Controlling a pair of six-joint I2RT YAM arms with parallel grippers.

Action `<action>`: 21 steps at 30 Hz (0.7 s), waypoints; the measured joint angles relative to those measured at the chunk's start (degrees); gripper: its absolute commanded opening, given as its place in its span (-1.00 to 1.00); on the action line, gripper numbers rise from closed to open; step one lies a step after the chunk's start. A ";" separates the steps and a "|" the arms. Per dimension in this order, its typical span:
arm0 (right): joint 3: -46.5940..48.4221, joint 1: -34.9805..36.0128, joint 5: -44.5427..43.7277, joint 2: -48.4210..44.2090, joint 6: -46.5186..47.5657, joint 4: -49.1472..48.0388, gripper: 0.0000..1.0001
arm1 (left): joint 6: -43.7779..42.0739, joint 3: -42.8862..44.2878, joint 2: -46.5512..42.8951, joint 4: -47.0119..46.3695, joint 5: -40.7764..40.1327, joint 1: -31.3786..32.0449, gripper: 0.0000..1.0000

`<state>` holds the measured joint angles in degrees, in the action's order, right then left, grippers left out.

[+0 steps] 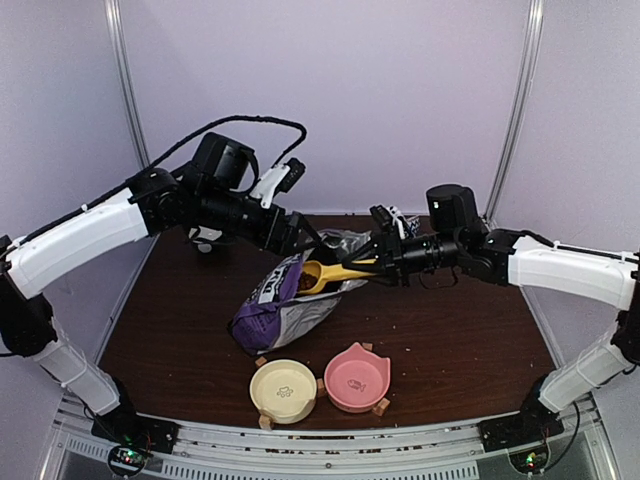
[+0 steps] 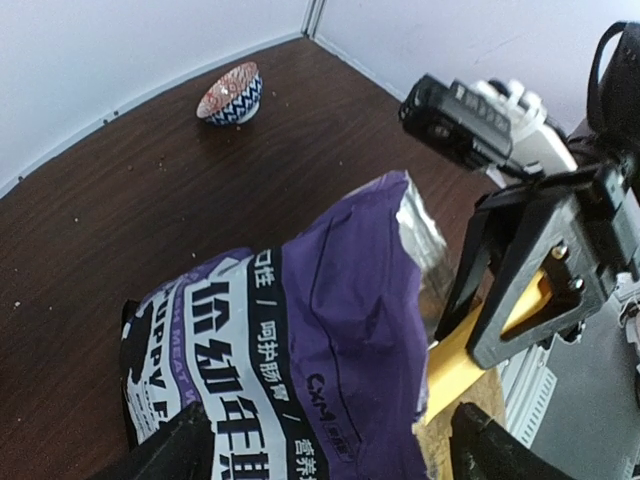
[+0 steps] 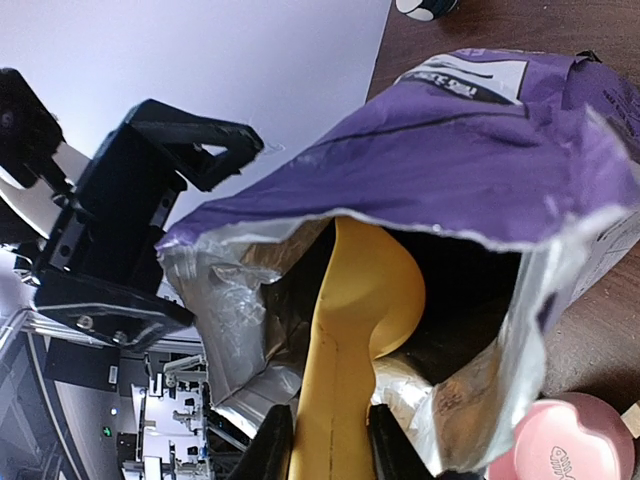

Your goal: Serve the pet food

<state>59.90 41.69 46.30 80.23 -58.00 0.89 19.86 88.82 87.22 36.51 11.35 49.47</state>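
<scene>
A purple puppy-food bag (image 1: 283,303) lies on the brown table with its torn mouth toward the right arm. Some brown pet food is visible at the bag's mouth. My right gripper (image 1: 376,267) is shut on the handle of a yellow scoop (image 1: 328,274), whose head (image 3: 372,290) reaches into the bag's dark mouth. The right gripper's fingers (image 3: 275,447) squeeze the handle from both sides. My left gripper (image 1: 303,243) hovers at the bag's top edge, open. Its fingertips (image 2: 172,450) stand wide on either side of the bag (image 2: 300,350) without pinching it.
A cream bowl (image 1: 284,390) and a pink bowl (image 1: 357,378) sit side by side near the table's front edge. A small patterned bowl (image 2: 231,93) stands at the back by the wall. Brown crumbs dot the tabletop (image 1: 450,330).
</scene>
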 measured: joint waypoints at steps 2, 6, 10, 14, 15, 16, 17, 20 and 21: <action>-0.98 -0.35 0.22 -0.37 -1.33 -1.57 -0.73 | -0.59 0.02 0.85 1.44 -0.50 0.46 0.14; -2.73 -1.05 0.46 -1.36 -3.37 -4.04 -0.74 | -1.64 0.02 1.36 2.40 -0.81 0.96 -0.79; -4.83 -2.25 0.68 -3.37 -5.11 -6.49 -0.73 | -2.40 -1.46 -0.13 1.75 -2.78 1.38 -1.00; -9.44 -4.00 1.36 -7.08 -8.35 -11.65 -0.73 | -2.40 -5.01 -3.48 -1.01 -5.42 1.36 -1.00; -10.40 -4.28 1.46 -7.85 -9.46 -13.05 -0.73 | -2.38 -5.92 -4.46 -1.73 -6.12 1.36 -1.00; -11.17 -4.52 1.49 -8.50 -10.21 -14.23 -0.73 | -2.38 -6.73 -5.35 -2.34 -6.75 1.36 -1.00; -11.93 -4.81 1.49 -9.22 -11.13 -15.39 -0.73 | -2.36 -7.45 -6.21 -2.64 -7.56 1.36 -1.00; -13.38 -5.75 1.49 -11.23 -12.98 -17.51 -0.73 | -2.32 -8.37 -7.52 -2.71 -9.22 1.36 -1.00; -13.66 -5.90 1.49 -11.80 -13.46 -18.27 -0.74 | -2.27 -8.52 -7.74 -2.73 -9.70 1.36 -1.00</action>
<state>46.24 35.79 47.79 68.42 -71.46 -17.39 17.58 80.29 79.48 33.78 1.65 50.83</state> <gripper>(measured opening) 0.243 0.021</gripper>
